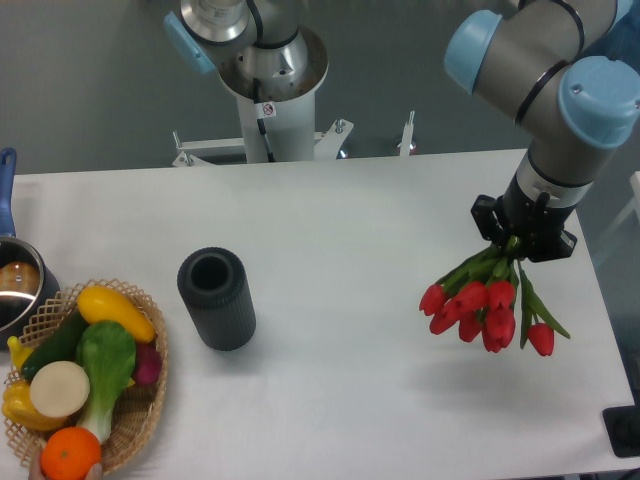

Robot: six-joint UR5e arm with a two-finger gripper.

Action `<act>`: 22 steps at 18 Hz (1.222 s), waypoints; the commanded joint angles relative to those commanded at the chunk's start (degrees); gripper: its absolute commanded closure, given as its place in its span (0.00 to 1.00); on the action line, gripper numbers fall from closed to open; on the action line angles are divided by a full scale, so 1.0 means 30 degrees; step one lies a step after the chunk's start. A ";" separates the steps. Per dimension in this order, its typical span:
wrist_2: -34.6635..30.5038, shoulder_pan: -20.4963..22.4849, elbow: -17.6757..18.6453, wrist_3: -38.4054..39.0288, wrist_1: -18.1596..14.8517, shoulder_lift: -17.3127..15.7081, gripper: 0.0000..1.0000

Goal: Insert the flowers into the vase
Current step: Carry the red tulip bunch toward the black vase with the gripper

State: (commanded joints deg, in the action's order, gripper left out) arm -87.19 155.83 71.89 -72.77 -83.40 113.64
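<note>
Your gripper (520, 240) clamps the flowers (487, 308) above the table's (350, 220) right edge, while the vase (216, 298) stands unfilled beside the vegetable-filled basket (140, 425) at the left.

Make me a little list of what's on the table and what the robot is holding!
pincer: shut on the tulips' stems, buds hanging down
tulips: red, held above the table's right side
vase: dark, ribbed, upright, mouth empty, left of centre
basket: wicker, full of vegetables, front left corner
pot: shiny steel, blue handle, left edge
table: white
</note>
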 joint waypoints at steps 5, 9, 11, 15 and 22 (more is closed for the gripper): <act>0.0088 -0.0059 0.0001 -0.0615 -0.0382 -0.0263 0.98; 0.0146 -0.0264 -0.0030 -0.0616 -0.0528 -0.0352 0.98; 0.0496 -0.0439 0.0146 -0.0616 -0.0529 -0.0468 0.98; 0.2280 -0.0586 0.0351 -0.0616 -0.0529 -0.1374 0.99; 0.4536 -0.1143 0.1346 -0.0410 -0.0353 -0.2693 0.99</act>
State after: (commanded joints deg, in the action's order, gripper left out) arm -73.58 152.40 75.93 -74.00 -84.46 105.56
